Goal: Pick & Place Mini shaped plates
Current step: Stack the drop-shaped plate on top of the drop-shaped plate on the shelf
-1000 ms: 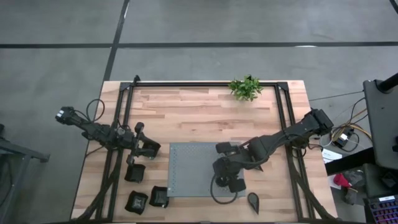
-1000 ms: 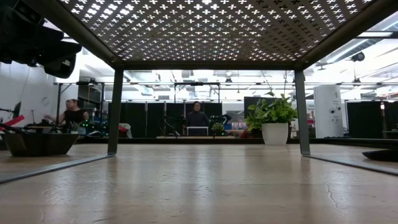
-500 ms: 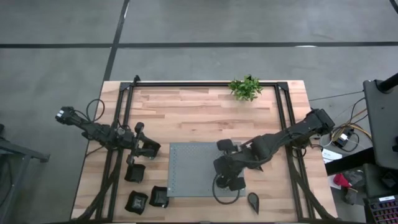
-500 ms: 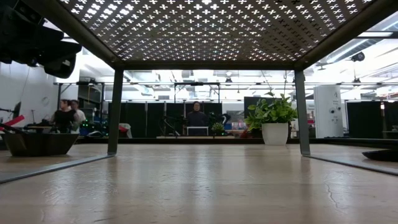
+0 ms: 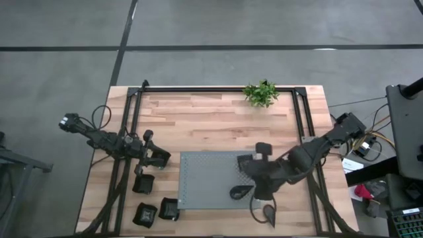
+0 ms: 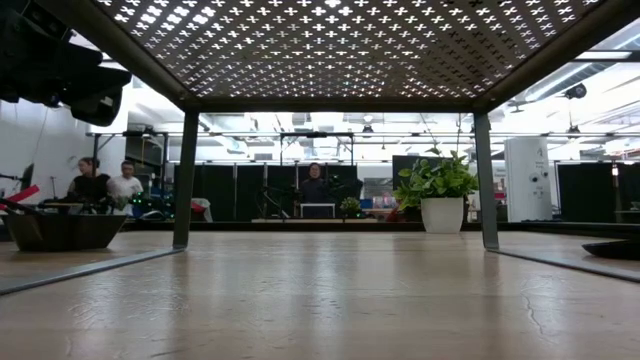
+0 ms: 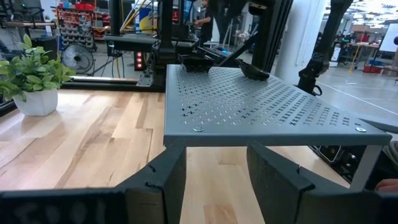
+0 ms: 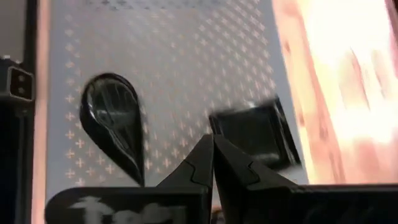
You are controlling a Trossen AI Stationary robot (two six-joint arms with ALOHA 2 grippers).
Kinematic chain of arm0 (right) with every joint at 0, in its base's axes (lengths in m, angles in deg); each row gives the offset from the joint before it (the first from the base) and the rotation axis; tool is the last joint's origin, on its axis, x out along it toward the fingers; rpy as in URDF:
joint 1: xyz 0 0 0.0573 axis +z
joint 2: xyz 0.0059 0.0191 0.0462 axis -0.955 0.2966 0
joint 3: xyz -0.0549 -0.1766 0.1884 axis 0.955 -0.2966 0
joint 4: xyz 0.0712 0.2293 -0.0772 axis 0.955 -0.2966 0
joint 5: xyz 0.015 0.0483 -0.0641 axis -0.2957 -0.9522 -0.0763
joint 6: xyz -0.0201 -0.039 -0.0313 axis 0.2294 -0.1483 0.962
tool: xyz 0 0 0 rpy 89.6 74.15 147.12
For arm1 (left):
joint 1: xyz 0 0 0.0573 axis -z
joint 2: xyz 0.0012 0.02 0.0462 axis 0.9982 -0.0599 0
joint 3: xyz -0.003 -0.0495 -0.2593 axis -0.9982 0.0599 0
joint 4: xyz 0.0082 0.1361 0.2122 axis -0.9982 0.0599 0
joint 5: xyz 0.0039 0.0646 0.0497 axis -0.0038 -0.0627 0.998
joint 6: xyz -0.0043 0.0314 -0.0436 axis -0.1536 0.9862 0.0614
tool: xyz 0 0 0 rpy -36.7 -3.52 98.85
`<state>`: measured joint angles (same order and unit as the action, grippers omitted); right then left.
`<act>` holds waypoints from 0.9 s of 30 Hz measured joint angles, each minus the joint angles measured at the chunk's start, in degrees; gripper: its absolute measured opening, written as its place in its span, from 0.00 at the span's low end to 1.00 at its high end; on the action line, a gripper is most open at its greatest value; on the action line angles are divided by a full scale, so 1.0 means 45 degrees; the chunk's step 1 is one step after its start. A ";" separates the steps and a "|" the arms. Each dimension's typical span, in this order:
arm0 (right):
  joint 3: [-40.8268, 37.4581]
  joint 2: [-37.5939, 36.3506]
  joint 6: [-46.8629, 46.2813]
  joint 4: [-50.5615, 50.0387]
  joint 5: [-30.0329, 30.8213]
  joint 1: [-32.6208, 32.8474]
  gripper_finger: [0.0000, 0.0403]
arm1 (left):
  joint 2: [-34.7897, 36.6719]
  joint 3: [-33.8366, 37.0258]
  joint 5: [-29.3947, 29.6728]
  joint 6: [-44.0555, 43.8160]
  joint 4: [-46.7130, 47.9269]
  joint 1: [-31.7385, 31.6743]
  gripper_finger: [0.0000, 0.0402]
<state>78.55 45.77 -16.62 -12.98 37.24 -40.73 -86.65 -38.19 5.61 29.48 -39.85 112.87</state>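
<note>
On the grey perforated platform [image 5: 205,178] lie a black teardrop plate [image 5: 241,192] [image 8: 115,124] and a black square plate [image 5: 246,162] [image 8: 255,134], each flat on its base. My right gripper [image 5: 257,180] [image 8: 214,146] is shut and hovers just to the right of both, pointing toward the table's left. Another teardrop plate [image 5: 269,213] rests on the wood near the platform's near right corner. Four small square plates [image 5: 143,184] [image 5: 145,213] [image 5: 169,208] sit on the wood at the platform's left. My left gripper [image 5: 160,158] [image 7: 214,180] is open, facing the platform's left edge.
A small potted plant [image 5: 261,93] [image 7: 34,78] stands at the table's far edge. A black frame [image 5: 218,88] runs round the table top. The platform stands on legs [image 6: 184,180], with room beneath. People are in the room beyond [image 6: 105,185].
My right gripper has drawn back toward the table's right edge, off the spot above the platform's near right part. The teardrop plate that lay under it now shows uncovered on the platform. My left arm has kept still.
</note>
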 joint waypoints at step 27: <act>-0.7630 -0.4500 -0.9626 0.0577 0.0007 0.1932 0.07 | 0.0002 0.0000 0.0000 0.0000 0.0000 -0.0002 0.41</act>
<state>44.22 25.52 -59.93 -10.38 37.28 -32.04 -86.64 -38.19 5.61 29.48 -39.85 112.86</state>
